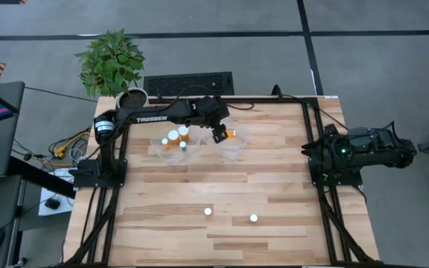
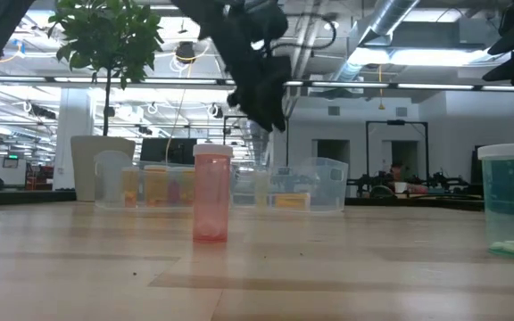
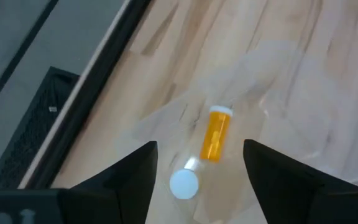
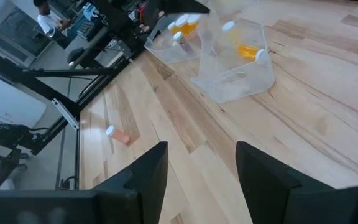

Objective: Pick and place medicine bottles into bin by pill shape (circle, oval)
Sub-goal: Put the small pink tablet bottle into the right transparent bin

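Note:
Two clear trays stand side by side at the table's far side. The left tray (image 1: 162, 147) holds several orange bottles (image 1: 176, 136) with white caps. In the right tray (image 1: 240, 145) one orange bottle (image 3: 216, 134) lies on its side and another (image 3: 184, 183) stands upright. Two more bottles stand upright on the near table, one (image 1: 208, 211) to the left of the other (image 1: 253, 218). My left gripper (image 1: 218, 134) hangs open and empty above the right tray, its fingers pointing down (image 3: 199, 148). My right gripper (image 4: 201, 180) is open and empty at the table's right edge.
A white plant pot (image 1: 131, 97) with a green plant (image 1: 110, 59) stands at the table's far left corner. A black grille-like panel (image 1: 188, 82) lies beyond the far edge. My right arm (image 1: 348, 152) is folded at the right edge. Bare wood lies between the trays and the two near bottles.

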You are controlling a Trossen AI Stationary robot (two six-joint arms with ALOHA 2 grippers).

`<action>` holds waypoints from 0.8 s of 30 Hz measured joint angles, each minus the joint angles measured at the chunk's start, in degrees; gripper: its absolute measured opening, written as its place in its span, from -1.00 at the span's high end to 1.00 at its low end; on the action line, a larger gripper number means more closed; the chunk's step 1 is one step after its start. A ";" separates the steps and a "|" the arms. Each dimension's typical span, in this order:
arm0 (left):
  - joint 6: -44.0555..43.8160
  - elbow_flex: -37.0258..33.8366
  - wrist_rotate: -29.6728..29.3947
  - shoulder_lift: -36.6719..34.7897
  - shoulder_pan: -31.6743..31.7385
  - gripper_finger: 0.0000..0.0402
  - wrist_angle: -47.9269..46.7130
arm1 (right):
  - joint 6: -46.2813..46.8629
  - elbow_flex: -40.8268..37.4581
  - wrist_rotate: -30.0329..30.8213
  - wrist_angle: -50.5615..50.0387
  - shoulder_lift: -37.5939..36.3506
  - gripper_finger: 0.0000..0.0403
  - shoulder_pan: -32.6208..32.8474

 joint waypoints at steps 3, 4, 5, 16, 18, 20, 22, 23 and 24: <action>-1.43 4.78 0.54 0.00 -1.46 -0.16 -3.75 | 0.00 0.00 0.00 0.00 -0.01 0.00 0.02; -1.50 6.46 0.83 0.00 -2.23 -0.16 -5.12 | 0.00 0.00 0.00 0.00 -0.01 0.00 0.01; -1.50 8.03 1.01 -0.04 -2.98 -0.17 -6.59 | 0.00 0.00 -0.02 0.00 -0.01 0.00 0.00; -6.87 17.35 6.66 -0.13 -14.46 -0.12 -21.53 | 0.42 0.00 -0.13 -0.49 0.00 0.00 0.01; -9.23 17.35 7.16 -0.14 -16.87 -0.12 -22.97 | 0.42 0.00 -0.13 -0.95 0.00 0.00 0.02; -11.37 17.30 7.09 -0.24 -19.33 -0.12 -23.07 | 0.44 0.00 -0.15 -1.48 -0.01 0.00 0.02; -13.46 17.07 6.40 -0.31 -21.92 -0.12 -23.17 | 0.44 0.00 -0.15 -1.99 0.00 0.00 0.00; -14.49 16.96 5.99 -0.31 -23.18 -0.12 -23.27 | 0.44 0.00 -0.15 -2.05 -0.01 0.00 0.00; -15.72 16.87 5.38 -0.31 -24.43 -0.12 -23.34 | 0.46 0.00 -0.15 -2.02 0.00 0.00 0.01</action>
